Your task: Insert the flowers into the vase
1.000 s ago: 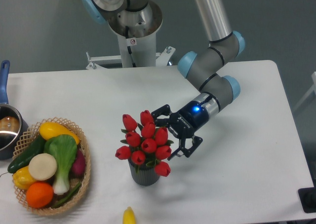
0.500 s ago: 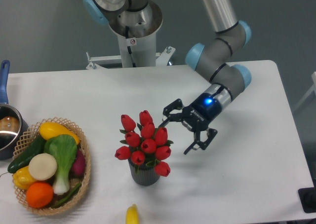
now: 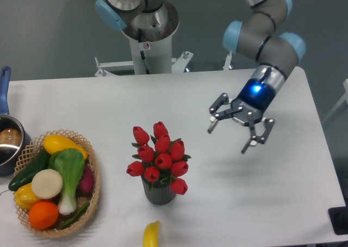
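Note:
The flowers (image 3: 158, 157), a bunch of red tulip buds with green leaves, stand upright in the vase (image 3: 159, 193), a small dark grey ribbed cylinder near the table's front middle. The buds spread wider than the vase and hide its rim. My gripper (image 3: 228, 139) hovers to the right of the bunch and a little further back, clearly apart from it. Its fingers are spread open and nothing is between them.
A wicker basket (image 3: 92, 181) with vegetables and fruit sits at the front left. A dark pot (image 3: 10, 143) with a blue handle is at the left edge. A yellow banana tip (image 3: 151, 234) shows at the front edge. The robot base (image 3: 147, 29) stands behind the table.
The gripper has drawn away from the flowers, moving right and back while staying open. The bunch stays in the vase, unmoved.

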{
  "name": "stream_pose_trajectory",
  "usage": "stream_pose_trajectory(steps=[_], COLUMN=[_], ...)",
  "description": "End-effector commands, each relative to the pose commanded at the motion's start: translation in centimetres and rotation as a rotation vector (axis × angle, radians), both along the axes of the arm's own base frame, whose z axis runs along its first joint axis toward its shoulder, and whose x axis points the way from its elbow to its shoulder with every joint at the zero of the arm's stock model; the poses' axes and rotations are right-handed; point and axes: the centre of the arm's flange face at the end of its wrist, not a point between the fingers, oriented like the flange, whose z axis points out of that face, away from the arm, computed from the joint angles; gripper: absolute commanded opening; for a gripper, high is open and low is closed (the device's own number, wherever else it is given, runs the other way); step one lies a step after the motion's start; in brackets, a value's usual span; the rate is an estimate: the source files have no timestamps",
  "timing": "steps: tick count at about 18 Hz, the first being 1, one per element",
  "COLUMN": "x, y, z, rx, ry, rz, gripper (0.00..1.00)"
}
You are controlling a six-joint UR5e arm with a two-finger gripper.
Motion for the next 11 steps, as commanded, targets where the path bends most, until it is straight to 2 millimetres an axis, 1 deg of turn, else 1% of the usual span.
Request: stream_pose_trajectory(steps=[2,4,6,7,9,11], x=[-0.5,-0.5,-0.2,0.4,0.7,1.3], y=[-1.4,-2.6,-3.8,-4.5,-6.3,-7.3], z=[2.8,4.3,6.6,7.4,8.6,9.6], rx=[-0.096,-0.2,-0.297,-0.366,-0.548,-0.649], ry=[0.086,0.148,0.212,0.241,0.296,0.316], rz=[0.045,0.086,0.135,0.162,0.234,0.263], gripper=[1.0,1.0,1.0,1.0,1.0,1.0])
